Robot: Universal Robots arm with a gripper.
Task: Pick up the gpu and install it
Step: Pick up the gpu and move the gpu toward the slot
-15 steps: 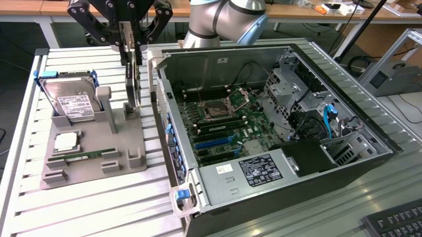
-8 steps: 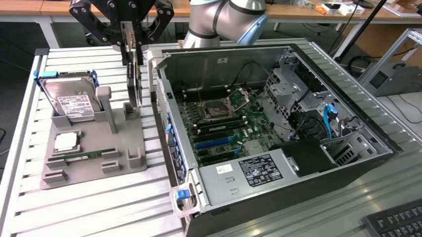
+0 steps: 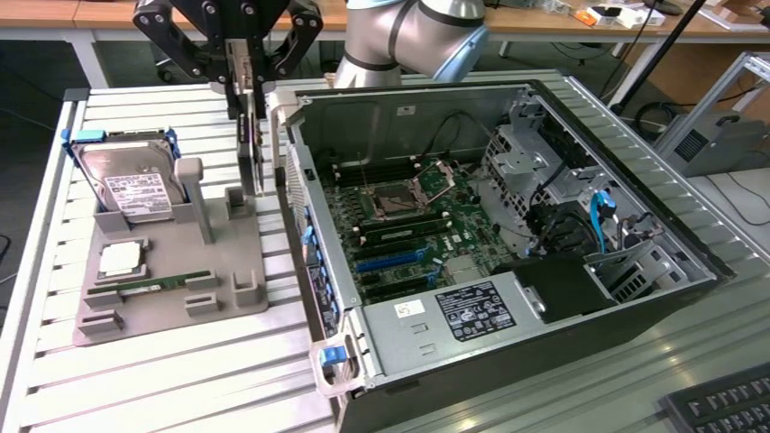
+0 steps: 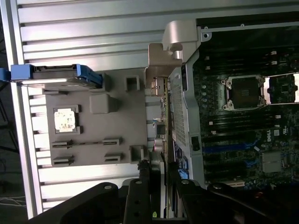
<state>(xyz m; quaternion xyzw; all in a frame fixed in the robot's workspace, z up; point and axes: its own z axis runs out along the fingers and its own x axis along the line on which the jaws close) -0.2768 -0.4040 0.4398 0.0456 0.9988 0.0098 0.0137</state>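
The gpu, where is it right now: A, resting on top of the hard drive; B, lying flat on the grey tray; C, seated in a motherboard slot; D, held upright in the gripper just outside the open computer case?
D: the gripper is closed on the top edge of the gpu, which hangs upright beside the computer case.

Both views look down on gray tray (image 3: 229,248) (image 4: 122,122) and computer case (image 3: 398,113) (image 4: 183,35).

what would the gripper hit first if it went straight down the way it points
The gpu held below the gripper leads, so it would probably meet the table top between the tray and the case first; the gap is unclear.
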